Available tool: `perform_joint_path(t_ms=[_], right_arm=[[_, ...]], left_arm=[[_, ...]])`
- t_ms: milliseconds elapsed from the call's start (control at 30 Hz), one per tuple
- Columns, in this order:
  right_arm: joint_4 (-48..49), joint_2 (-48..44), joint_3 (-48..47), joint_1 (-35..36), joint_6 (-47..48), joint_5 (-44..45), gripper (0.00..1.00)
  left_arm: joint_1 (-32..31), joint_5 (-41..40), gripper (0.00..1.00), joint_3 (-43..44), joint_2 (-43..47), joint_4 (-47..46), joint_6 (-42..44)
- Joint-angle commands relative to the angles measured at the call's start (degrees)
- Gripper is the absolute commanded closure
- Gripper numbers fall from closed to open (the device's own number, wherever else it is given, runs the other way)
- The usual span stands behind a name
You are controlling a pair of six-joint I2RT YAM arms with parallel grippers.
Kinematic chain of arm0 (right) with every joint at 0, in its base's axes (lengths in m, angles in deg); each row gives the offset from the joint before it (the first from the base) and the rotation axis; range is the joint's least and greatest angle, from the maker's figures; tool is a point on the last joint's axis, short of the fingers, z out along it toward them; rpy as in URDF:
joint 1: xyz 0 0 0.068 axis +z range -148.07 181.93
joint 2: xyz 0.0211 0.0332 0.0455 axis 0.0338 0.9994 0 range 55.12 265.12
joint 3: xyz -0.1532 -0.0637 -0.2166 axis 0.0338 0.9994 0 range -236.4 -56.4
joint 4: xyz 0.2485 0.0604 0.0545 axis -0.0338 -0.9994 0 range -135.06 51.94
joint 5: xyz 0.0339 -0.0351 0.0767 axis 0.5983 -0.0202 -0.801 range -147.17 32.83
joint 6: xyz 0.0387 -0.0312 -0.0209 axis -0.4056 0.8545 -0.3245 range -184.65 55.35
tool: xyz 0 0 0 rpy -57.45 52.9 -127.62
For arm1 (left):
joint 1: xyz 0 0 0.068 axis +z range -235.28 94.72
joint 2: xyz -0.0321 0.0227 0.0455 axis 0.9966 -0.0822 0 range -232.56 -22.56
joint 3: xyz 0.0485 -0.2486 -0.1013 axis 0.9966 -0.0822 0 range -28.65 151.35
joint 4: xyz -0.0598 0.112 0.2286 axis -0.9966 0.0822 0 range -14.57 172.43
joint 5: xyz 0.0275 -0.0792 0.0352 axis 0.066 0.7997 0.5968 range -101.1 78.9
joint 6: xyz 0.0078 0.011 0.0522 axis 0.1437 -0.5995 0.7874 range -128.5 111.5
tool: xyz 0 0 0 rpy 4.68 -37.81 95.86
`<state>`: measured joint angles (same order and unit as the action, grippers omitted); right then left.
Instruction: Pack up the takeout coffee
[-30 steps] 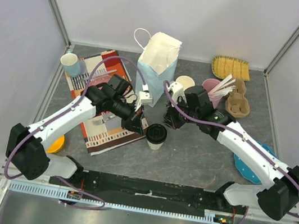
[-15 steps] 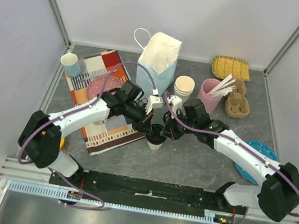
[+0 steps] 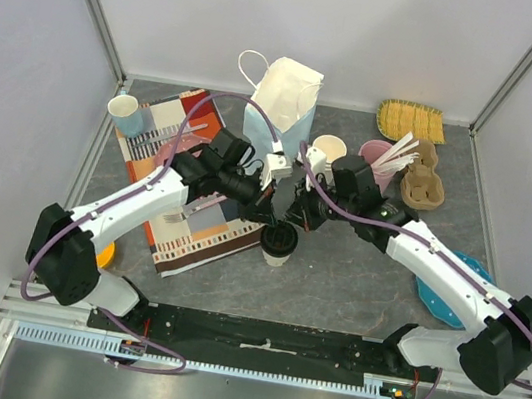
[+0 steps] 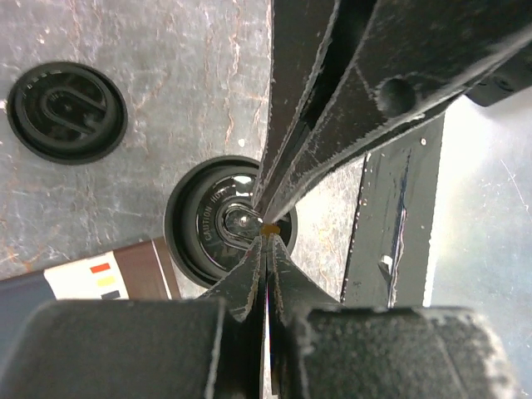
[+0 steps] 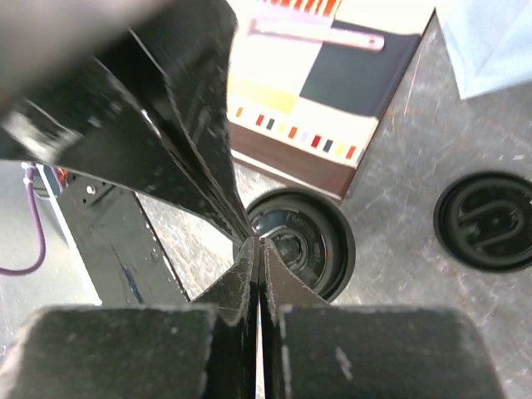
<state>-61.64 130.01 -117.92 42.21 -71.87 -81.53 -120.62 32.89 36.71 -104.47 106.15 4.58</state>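
The coffee cup (image 3: 278,243) with its black lid stands upright on the grey table (image 3: 355,274), near the middle, just right of the patterned mat (image 3: 190,233) and nearer than the light-blue paper bag (image 3: 282,111). The left gripper (image 3: 270,216) and the right gripper (image 3: 293,218) meet tip to tip just above the lid, both clenched with nothing between their fingers. A loose black lid (image 4: 66,112) lies flat on the table close by.

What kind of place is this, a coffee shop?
Probably a pretend coffee counter built for robot practice: a small white paper cup with a black plastic lid, a light-blue paper bag and a brown cardboard cup carrier sit on a walled grey table.
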Motion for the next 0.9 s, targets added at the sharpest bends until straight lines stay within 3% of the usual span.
perform_joint_path(t_ms=[0, 167, 400, 867], right_arm=[[0.19, 1.22, -3.61, -0.11, 0.46, -0.60, 1.00], [4.75, 5.08, 3.05, -0.81, -0.51, -0.34, 1.00], [9.33, 6.59, 12.12, -1.34, -2.53, -1.66, 1.00], [0.11, 2.01, -0.88, -1.51, 0.10, -1.14, 1.00]], left_arm=[[0.18, -1.26, 0.98, 1.79, 0.88, -1.09, -0.86], [0.26, -3.03, 0.98, -3.22, -2.99, -6.19, -2.53], [0.26, -4.00, 0.98, -7.18, -5.55, -6.55, -0.34], [0.70, -2.24, 0.98, 1.61, 0.34, -0.40, 0.63]])
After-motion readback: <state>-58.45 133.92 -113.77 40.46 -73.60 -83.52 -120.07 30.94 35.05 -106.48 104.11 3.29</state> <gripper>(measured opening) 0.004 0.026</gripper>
